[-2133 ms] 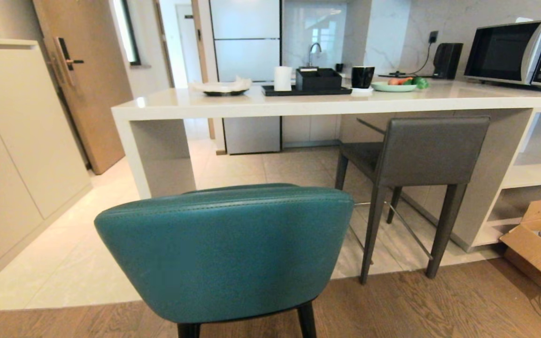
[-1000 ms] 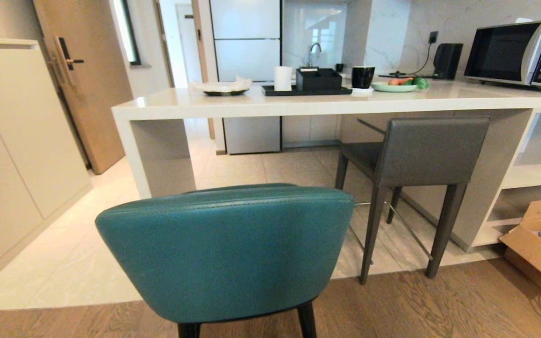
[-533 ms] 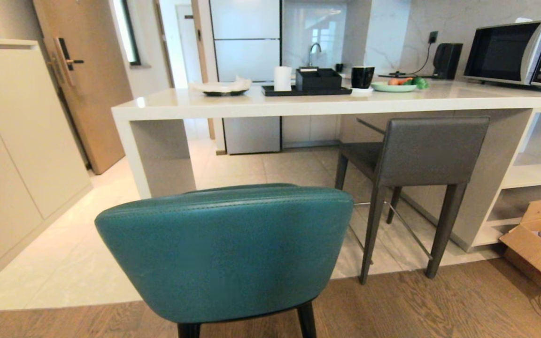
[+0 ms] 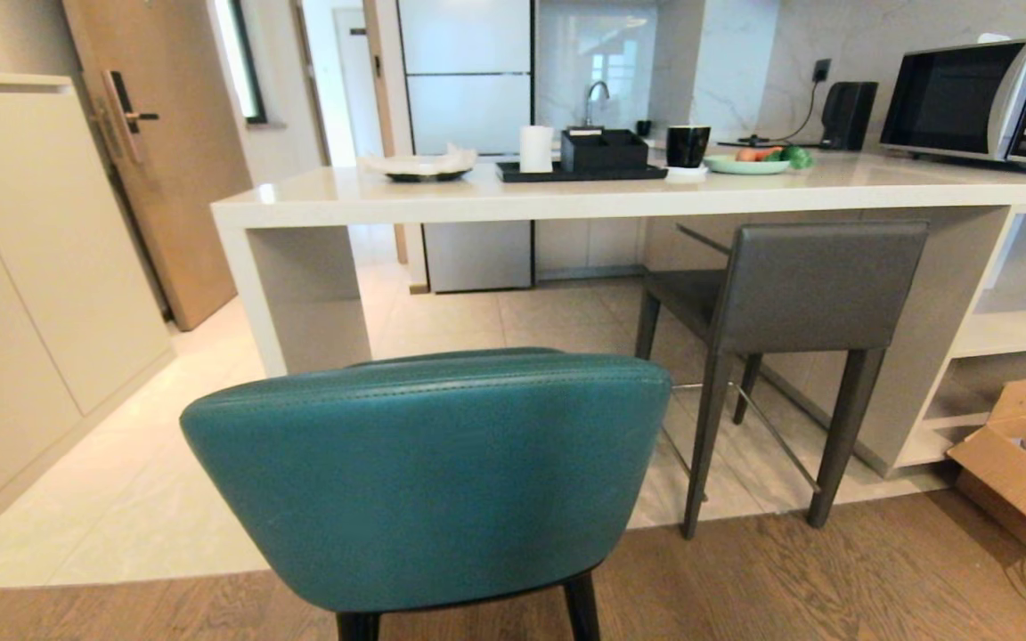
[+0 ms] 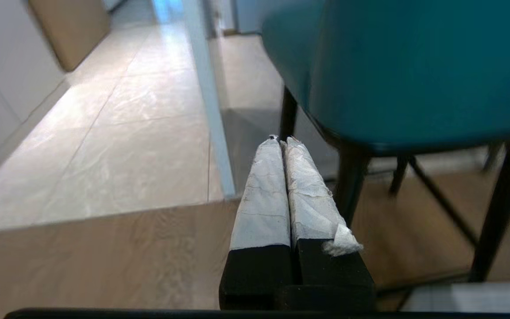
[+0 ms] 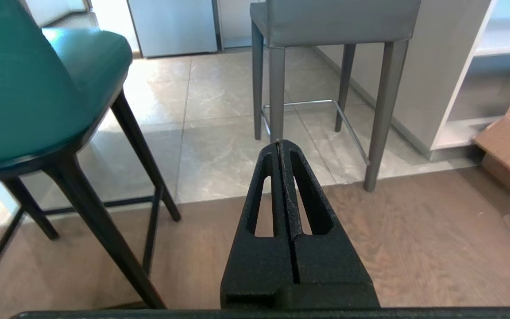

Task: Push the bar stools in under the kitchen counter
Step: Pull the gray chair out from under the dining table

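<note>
Nearest the robot stands the teal stool point(image 4: 428, 476), its curved padded back facing the head camera and its thin black legs on the wood floor, well short of the kitchen counter point(image 4: 566, 198). The left gripper point(image 5: 280, 141) sits low beside the stool's left side with its wrapped fingers pressed together and nothing between them; the right gripper point(image 6: 280, 142) sits low at the stool's right side, likewise closed and empty. Neither touches the stool. Judged from its build, the teal stool is light but top-heavy on slender legs: a push high on the soft back would likely tip it, and the padding will yield under contact. Apply force low on the back or at the seat edge, spread across both closed grippers. Its legs must also cross the seam from wood to tile, where they could catch. Farther off, the dark grey stool point(image 4: 798, 294) stands on tile with its seat partly under the counter, near the white shelves point(image 4: 1012, 334); its square back offers a flat, firmer pushing face.
</note>
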`<state>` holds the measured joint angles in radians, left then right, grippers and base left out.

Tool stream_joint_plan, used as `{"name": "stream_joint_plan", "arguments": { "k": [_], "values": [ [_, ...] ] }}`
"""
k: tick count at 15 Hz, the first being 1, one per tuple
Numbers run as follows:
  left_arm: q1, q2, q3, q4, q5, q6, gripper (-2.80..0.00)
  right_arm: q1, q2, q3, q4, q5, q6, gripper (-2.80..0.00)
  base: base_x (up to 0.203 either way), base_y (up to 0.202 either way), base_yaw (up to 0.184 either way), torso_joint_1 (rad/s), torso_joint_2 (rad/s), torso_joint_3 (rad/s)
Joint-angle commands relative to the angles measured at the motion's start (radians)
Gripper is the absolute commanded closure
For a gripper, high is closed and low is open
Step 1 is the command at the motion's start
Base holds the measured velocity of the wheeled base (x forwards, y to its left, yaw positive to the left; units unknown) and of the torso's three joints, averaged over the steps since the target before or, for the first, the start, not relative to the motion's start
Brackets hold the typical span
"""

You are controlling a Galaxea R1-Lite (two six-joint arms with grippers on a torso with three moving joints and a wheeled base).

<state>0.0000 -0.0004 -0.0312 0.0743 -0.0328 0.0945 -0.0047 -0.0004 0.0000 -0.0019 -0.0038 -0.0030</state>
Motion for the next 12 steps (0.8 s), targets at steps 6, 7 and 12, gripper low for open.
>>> {"name": "stream_joint_plan", "arguments": {
  "k": [6,7,12],
  "values": [
    [0.0,0.001,-0.012,0.05,0.011,-0.046,0.0,-0.001,0.0,0.002,0.003,-0.002,-0.015,0.0,0.0,0.0,0.0,0.0,0.0,0.0],
    [0.0,0.0,-0.012,0.05,0.013,-0.047,0.0,-0.001,0.0,0.003,0.006,0.004,-0.063,0.0,0.0,0.0,0.0,0.0,0.0,0.0],
    [0.0,0.002,-0.012,0.05,0.017,-0.059,0.0,0.0,0.0,0.0,0.008,0.029,-0.083,0.0,0.0,0.0,0.0,0.0,0.0,0.0]
  ]
}}
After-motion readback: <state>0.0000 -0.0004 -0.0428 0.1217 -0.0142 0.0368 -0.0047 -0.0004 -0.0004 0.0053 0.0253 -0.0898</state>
